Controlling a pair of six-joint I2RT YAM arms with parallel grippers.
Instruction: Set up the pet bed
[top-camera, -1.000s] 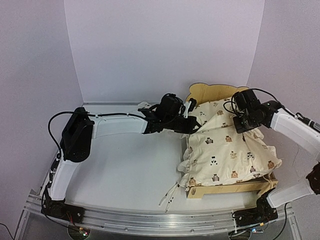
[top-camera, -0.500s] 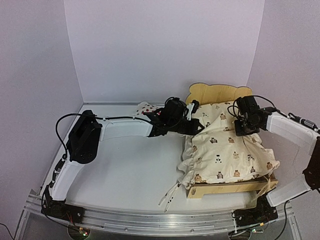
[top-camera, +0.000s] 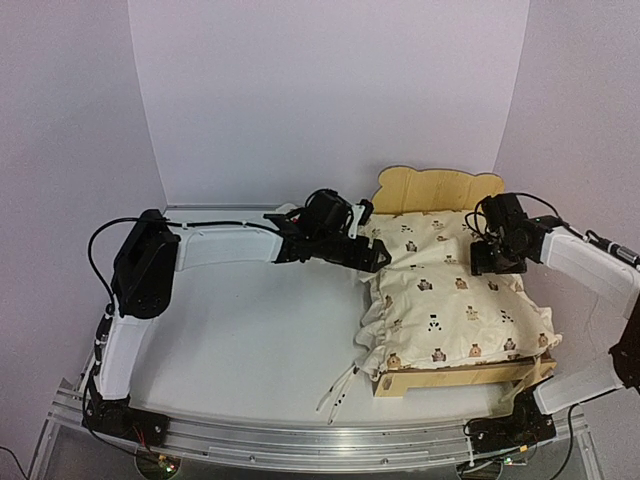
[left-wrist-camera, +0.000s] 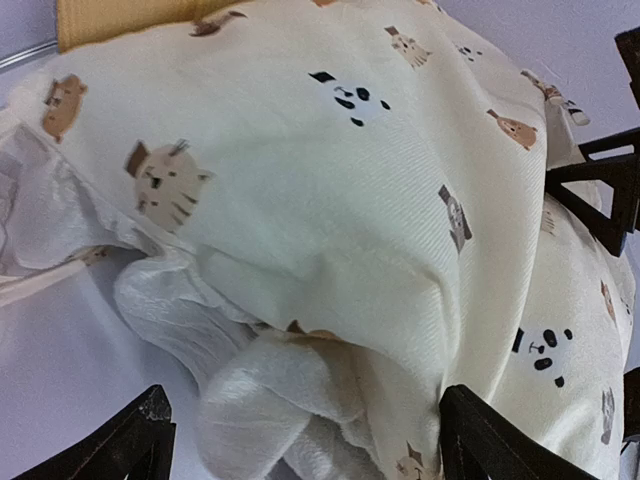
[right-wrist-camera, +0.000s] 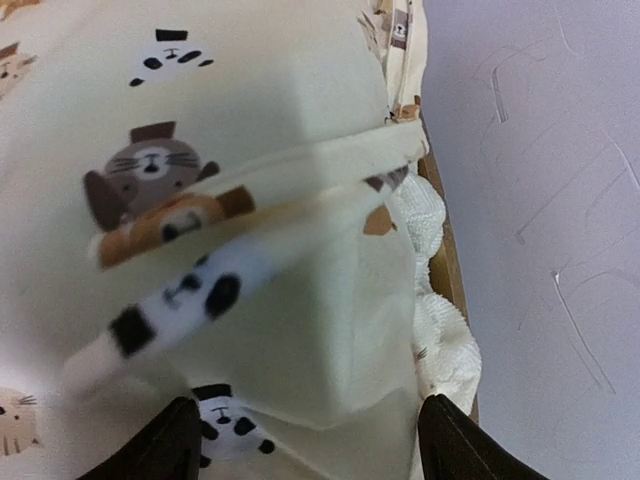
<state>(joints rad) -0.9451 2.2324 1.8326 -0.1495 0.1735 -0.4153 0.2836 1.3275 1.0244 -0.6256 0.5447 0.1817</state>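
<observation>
Pet bed (top-camera: 430, 188), left gripper (top-camera: 375, 255) outstretched, jaws spread

Top external: looks down and forward from above and behind both arm bases, far enough back to take in the whole table (top-camera: 250, 335), the back wall and the pet bed (top-camera: 430, 188). Left wrist: sits very close to the cover (top-camera: 450, 300) at its left edge near the headboard, facing across it. Right wrist: equally close, facing down on the cover's right edge and the side rail (right-wrist-camera: 447, 262). Shared by all three: the cover.
</observation>
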